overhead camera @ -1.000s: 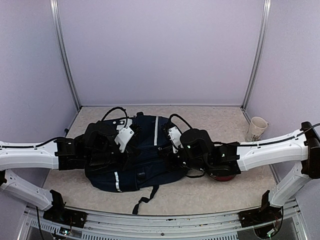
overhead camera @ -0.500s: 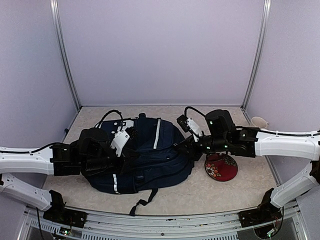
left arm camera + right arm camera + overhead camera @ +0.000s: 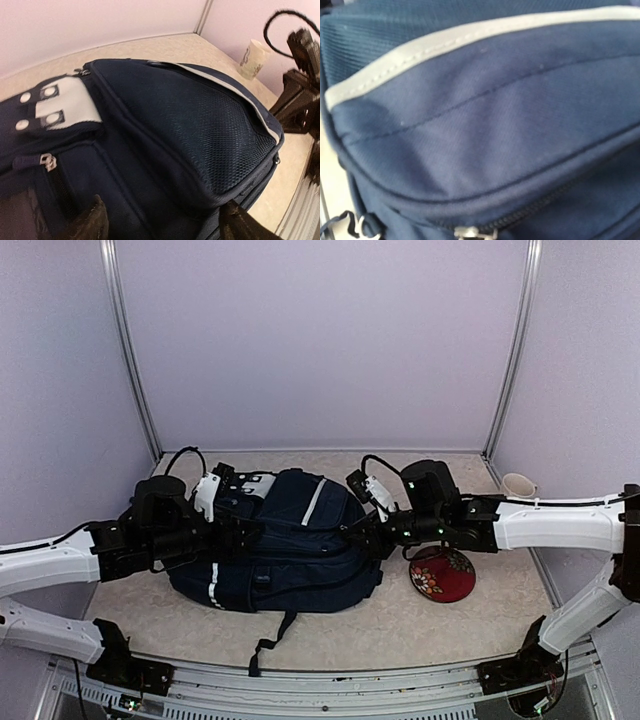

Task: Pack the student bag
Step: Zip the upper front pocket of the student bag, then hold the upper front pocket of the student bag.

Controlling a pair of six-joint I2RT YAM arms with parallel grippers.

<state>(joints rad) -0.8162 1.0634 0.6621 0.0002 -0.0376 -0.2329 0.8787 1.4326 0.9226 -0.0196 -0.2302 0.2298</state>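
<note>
the bag [image 3: 285, 560] lies on its side mid-tabletop [image 3: 400, 628], a strap trailing toward the near edge. the left fingers [image 3: 92, 222] are spread wide over its front pocket. the right fingers [image 3: 358, 537] are at its right end; spread or together, i cannot tell. a red dish [image 3: 443, 575] sits just beside.

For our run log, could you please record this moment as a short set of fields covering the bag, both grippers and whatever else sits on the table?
student bag: dark navy, lying on the table between both arms
left gripper: open, straddling part of the bag
right gripper: against the bag's right side; open or shut cannot be told
red dish: on the table, right of the bag
mug: far right corner, apart from the bag
</note>
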